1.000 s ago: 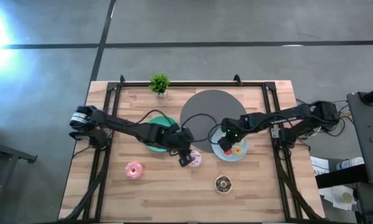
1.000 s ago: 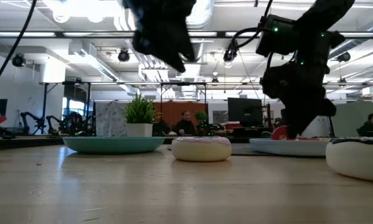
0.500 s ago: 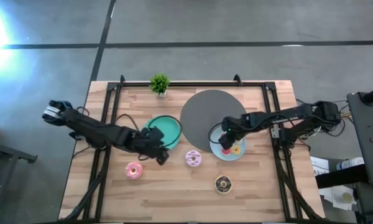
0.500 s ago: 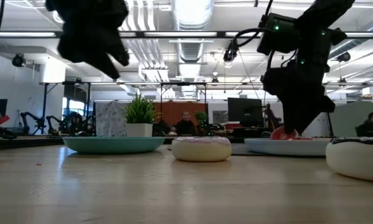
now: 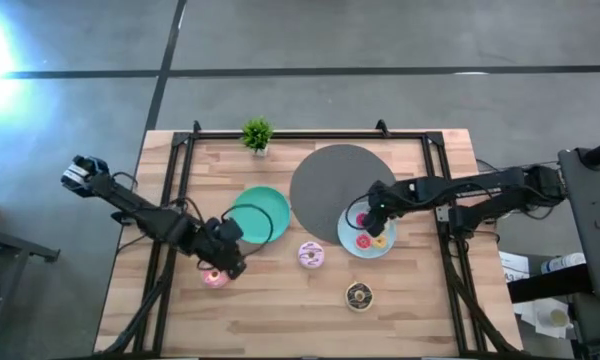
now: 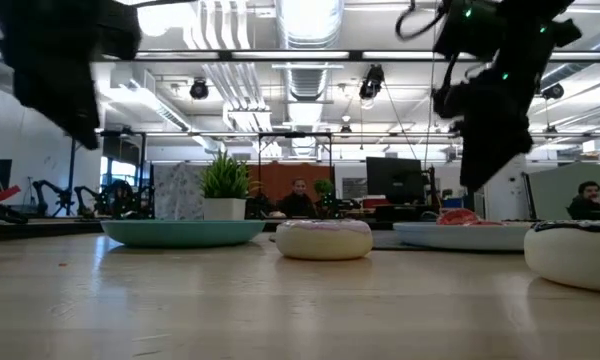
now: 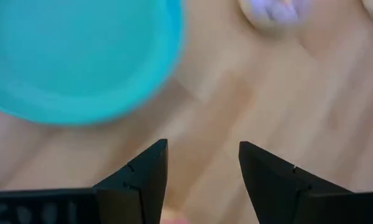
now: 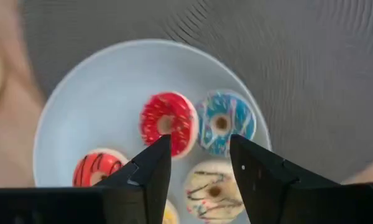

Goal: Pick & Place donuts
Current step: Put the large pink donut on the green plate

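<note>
Left gripper hung over the pink-frosted toy donut ring on the wooden table, fingers partly open, nothing held. Right gripper hovered, parted and empty, above the pale blue round plate with the small red sprinkled donut and others. Donuts looked light, rigid, smooth; best pinched across the ring's outer edges
</note>
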